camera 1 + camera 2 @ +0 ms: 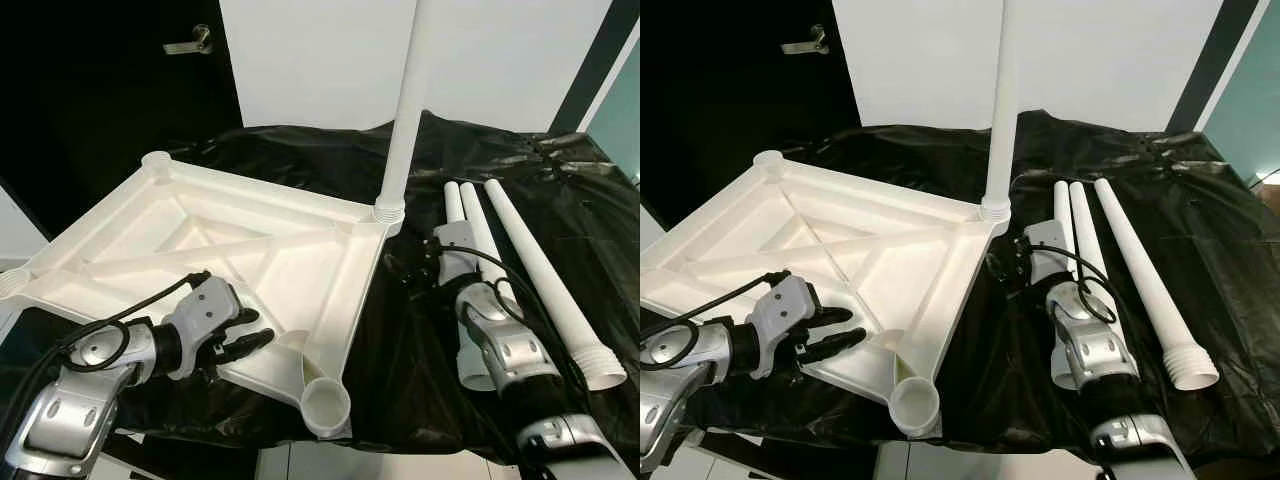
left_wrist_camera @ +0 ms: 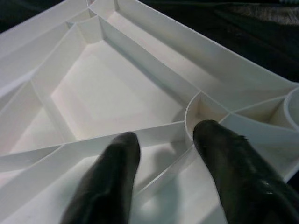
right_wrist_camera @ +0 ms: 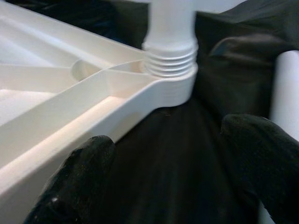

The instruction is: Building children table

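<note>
**user1:** Left eye view has the upside-down white table top (image 1: 200,235) lying ribs-up on the black sheet (image 1: 560,200), one leg (image 1: 405,110) already screwed upright into the far right corner socket. Three loose legs (image 1: 545,275) lie side by side on the sheet to the right. Near corner socket (image 1: 326,405) looks empty and hangs close to the front edge.

**user2:** Yeah, that's what bugs me. Left end effector (image 1: 245,335) hovers just above the ribbed underside near that socket, fingers (image 2: 117,158) spread, gripping nothing. If it leans on that corner I reckon the whole panel tips or slides forward off the sheet.

**user1:** And the right end effector (image 1: 415,265)? Right wrist view puts it just short of the threaded collar (image 3: 170,63) of the standing leg, fingers (image 3: 84,168) released, nothing between them.

**user2:** It's wedged between the panel edge and the loose legs. Swing wide and it'll probably roll those away. Bump the upright leg sideways and it could lever the socket. Can't tell how far the thread is seated; some turns are still exposed.

**user1:** Slick sheet won't help either, I'd guess.
</note>
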`<state>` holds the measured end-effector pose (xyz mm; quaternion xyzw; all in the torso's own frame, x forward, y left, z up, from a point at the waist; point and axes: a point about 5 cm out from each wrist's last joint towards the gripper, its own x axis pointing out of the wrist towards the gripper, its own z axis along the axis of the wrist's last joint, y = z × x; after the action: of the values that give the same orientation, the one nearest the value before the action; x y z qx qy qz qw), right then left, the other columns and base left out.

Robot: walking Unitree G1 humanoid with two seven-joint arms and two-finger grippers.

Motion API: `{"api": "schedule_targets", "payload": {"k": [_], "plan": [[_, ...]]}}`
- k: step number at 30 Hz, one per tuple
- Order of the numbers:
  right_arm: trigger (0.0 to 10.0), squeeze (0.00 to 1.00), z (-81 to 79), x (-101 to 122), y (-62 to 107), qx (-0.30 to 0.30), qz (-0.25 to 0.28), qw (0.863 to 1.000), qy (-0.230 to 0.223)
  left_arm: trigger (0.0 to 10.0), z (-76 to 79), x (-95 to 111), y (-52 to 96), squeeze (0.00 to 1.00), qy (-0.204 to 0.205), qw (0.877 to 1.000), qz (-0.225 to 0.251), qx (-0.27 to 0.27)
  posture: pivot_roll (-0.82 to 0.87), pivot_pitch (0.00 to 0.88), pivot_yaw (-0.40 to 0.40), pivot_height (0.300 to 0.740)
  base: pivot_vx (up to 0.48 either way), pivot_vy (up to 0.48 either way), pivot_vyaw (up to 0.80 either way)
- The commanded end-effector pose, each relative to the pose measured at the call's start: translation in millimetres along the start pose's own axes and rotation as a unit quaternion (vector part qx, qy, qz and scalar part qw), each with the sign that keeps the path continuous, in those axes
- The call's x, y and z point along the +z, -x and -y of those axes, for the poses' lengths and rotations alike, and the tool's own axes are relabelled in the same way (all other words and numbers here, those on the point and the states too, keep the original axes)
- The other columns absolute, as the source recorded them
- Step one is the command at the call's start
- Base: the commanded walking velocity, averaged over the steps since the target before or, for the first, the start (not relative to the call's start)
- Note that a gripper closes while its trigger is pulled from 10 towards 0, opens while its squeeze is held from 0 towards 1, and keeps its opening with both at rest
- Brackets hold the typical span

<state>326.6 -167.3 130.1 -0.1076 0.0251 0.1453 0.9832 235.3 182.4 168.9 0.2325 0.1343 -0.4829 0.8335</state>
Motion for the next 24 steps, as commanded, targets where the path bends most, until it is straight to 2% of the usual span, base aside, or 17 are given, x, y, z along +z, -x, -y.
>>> {"api": "schedule_targets", "payload": {"k": [1,2,3,5,6,8,12,24], "plan": [[10.0,0.0,4.5,4,2.7,-0.008,0.005,1.0,-0.005,10.0,2.5,-4,4.3,1.0,0.001,0.999,0.0,-0.033,0.02,0.0,-0.005,0.74,0.0,0.0,0.0],[10.0,0.0,5.9,4,4.4,-0.01,0.004,1.0,-0.003,10.0,3.6,-6,6.9,0.95,-0.007,0.999,-0.004,-0.04,0.02,0.0,-0.005,0.74,0.0,0.0,0.0],[10.0,0.0,7.3,5,5.7,-0.011,0.004,1.0,-0.002,10.0,4.9,-8,9.6,0.65,-0.011,0.999,-0.008,-0.05,0.02,0.0,-0.005,0.74,0.0,0.0,0.0],[10.0,0.0,8.5,5,7.1,-0.013,0.004,1.0,0.0,10.0,6.0,-9,12.0,0.65,-0.013,0.998,-0.011,-0.06,0.02,0.0,-0.005,0.74,0.0,0.0,0.0],[10.0,0.0,10.1,5,7.6,-0.015,0.003,1.0,0.0,10.0,6.1,-11,13.7,0.0,-0.008,0.998,-0.018,-0.065,0.02,0.0,-0.005,0.74,0.0,0.0,0.0],[10.0,0.0,11.9,6,9.2,-0.018,0.002,1.0,0.0,10.0,5.9,-14,16.1,0.0,-0.001,0.997,-0.028,-0.071,0.02,0.0,-0.005,0.74,0.0,0.0,0.0],[10.0,0.0,15.9,8,9.8,-0.025,0.001,1.0,0.002,10.0,9.4,-26,20.8,0.0,-0.014,0.994,-0.068,-0.081,0.02,0.0,-0.003,0.74,0.0,0.0,0.0],[10.0,0.0,17.3,10,8.4,-0.023,-0.002,1.0,0.007,10.0,17.0,-36,31.1,0.0,-0.015,0.991,-0.088,-0.102,0.03,0.0,-0.016,0.74,0.0,0.0,0.0]]}}
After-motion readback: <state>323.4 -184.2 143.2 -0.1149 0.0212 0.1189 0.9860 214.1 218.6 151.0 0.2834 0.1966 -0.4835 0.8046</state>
